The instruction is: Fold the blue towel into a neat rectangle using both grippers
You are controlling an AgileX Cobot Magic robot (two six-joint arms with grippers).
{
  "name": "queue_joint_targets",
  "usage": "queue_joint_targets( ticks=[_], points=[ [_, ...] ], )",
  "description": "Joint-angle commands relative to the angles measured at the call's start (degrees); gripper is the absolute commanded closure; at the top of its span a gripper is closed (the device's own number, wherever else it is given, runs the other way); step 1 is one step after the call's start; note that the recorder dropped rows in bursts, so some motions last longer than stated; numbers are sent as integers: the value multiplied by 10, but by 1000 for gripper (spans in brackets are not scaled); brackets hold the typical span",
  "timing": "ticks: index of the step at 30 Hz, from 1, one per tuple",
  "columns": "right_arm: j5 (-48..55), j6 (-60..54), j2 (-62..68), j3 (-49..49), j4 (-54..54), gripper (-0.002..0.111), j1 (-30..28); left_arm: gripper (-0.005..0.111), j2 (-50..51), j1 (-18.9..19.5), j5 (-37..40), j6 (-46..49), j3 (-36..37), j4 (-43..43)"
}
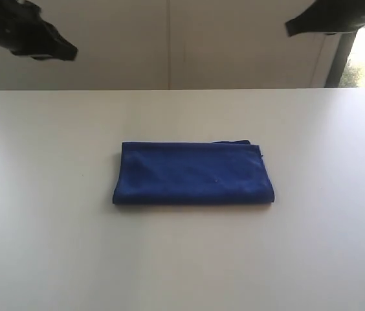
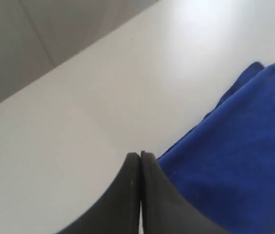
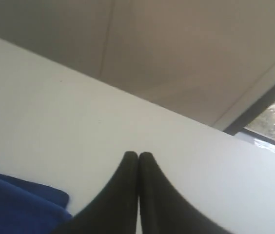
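The blue towel (image 1: pixel 194 173) lies folded into a flat rectangle at the middle of the white table (image 1: pixel 40 246), with a lower layer peeking out along its far edge. Both arms hang high above the table, well away from the cloth. My left gripper (image 1: pixel 71 52) is at the upper left, its black fingers pressed together and holding nothing; the left wrist view shows the towel (image 2: pixel 240 165) beside the gripper's tips (image 2: pixel 140 155). My right gripper (image 1: pixel 288 27) is at the upper right, also shut and empty; in its wrist view a corner of the towel (image 3: pixel 20 207) shows beside its tips (image 3: pixel 138 154).
A pale wall (image 1: pixel 169 45) stands behind the table's far edge. A dark window frame (image 1: pixel 338 61) with bright daylight sits at the back right. Nothing besides the towel is seen on the table.
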Motion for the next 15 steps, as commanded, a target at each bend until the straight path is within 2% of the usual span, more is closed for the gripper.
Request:
queue_joint_targets(
  ticks=[1, 6, 8, 15],
  points=[
    [-51, 16, -130, 133, 5, 108, -36, 107, -153, 58, -12, 114, 116, -152],
    [-143, 59, -294, 324, 5, 108, -43, 107, -325, 72, -173, 115, 284, -169],
    [-163, 71, -350, 397, 5, 108, -43, 107, -383, 72, -210, 115, 344, -171],
    [-174, 123, -503, 576, 5, 108, -43, 107, -540, 72, -218, 114, 563, -234]
  ],
)
